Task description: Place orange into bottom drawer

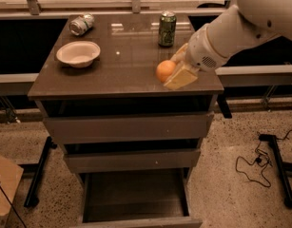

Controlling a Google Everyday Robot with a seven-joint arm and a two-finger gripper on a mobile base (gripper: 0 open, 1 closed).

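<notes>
Three flat-fronted grey-brown drawers stack beneath the glossy brown cabinet top point(121, 68) in the camera view. The bottom drawer point(136, 194), a wide shallow box with a dark interior, stands pulled out over the speckled floor. The two upper drawers sit only slightly proud.

At the top's front right corner, the white robot arm point(240, 23) reaches in from the right. Its pale two-finger gripper point(171, 72) is closed around the orange point(163, 71), a small, smooth, round bright-orange fruit held just above the surface near the edge.

A green soda can point(167, 28) stands upright behind it. A shallow beige bowl point(78, 53) rests on the left side, with a crushed silver can point(82, 24) lying on its side beyond. A black cable point(252, 165) trails across the floor at right.
</notes>
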